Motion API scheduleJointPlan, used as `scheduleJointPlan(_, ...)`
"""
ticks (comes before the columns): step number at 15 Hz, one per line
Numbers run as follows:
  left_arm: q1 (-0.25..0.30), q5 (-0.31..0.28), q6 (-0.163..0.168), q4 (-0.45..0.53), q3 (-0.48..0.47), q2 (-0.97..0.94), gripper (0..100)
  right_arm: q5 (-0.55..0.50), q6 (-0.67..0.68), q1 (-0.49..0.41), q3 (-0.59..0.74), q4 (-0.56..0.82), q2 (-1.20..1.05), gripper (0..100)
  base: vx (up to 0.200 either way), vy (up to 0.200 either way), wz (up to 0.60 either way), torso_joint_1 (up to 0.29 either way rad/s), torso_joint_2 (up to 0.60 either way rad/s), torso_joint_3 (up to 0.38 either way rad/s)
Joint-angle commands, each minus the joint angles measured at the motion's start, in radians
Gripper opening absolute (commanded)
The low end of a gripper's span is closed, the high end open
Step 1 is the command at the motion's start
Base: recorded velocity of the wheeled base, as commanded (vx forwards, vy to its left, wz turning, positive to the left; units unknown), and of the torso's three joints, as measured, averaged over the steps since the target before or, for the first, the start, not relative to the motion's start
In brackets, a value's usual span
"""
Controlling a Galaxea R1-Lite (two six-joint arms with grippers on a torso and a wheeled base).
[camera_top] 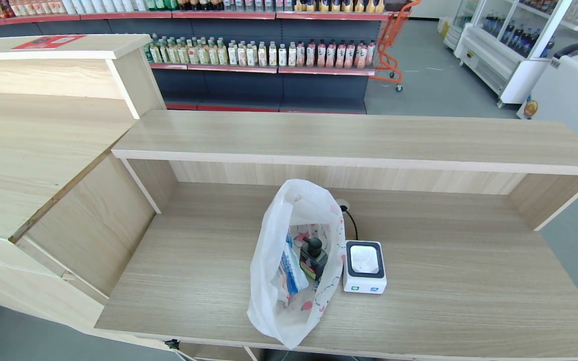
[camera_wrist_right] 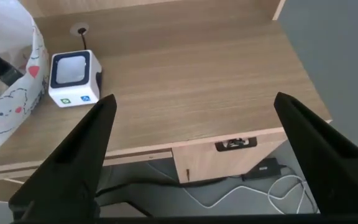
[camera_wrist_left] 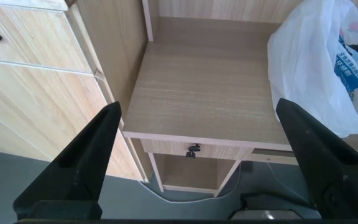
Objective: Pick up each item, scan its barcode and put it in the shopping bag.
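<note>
White plastic suggested the shopping bag (camera_top: 269, 281) would handle light, limp and slippery, best pinched at its rim. It stood ahead of and between the left gripper (camera_wrist_left: 197, 106) and right gripper (camera_wrist_right: 196, 98), both spread wide, with the scanner (camera_top: 364, 265) just beside it.

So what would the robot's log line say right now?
shopping bag: on counter, blue packet and dark bottle inside | scanner: beside bag | left gripper: open, empty | right gripper: open, empty

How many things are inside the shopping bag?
2 showing: a black pump bottle toward the scanner, a blue packet beside it. The shopping bag may hide more.
</note>
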Motion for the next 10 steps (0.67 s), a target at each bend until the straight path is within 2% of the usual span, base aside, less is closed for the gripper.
scheduleJointPlan(1, 0.000, 0.000, 0.000, 0.000, 0.000, 0.000, 100, -0.001, 0.054, 0.004, -0.002, 0.000, -0.015, 100, 0.000, 0.000, 0.00, 0.000, 0.00, 0.000)
scheduleJointPlan(3, 0.000, 0.000, 0.000, 0.000, 0.000, 0.000, 100, -0.002, 0.100, 0.004, 0.003, -0.014, -0.015, 100, 0.000, 0.000, 0.00, 0.000, 0.00, 0.000)
scheduleJointPlan(7, 0.000, 0.000, 0.000, 0.000, 0.000, 0.000, 100, 0.001, 0.099, 0.004, 0.003, -0.014, -0.015, 100, 0.000, 0.000, 0.00, 0.000, 0.00, 0.000)
scheduleJointPlan(8, 0.000, 0.000, 0.000, 0.000, 0.000, 0.000, 100, 0.015, 0.067, 0.004, 0.003, -0.015, -0.015, 100, 0.000, 0.000, 0.00, 0.000, 0.00, 0.000)
scheduleJointPlan(10, 0.000, 0.000, 0.000, 0.000, 0.000, 0.000, 100, 0.110, -0.010, 0.004, 0.003, -0.015, -0.015, 100, 0.000, 0.000, 0.00, 0.000, 0.00, 0.000)
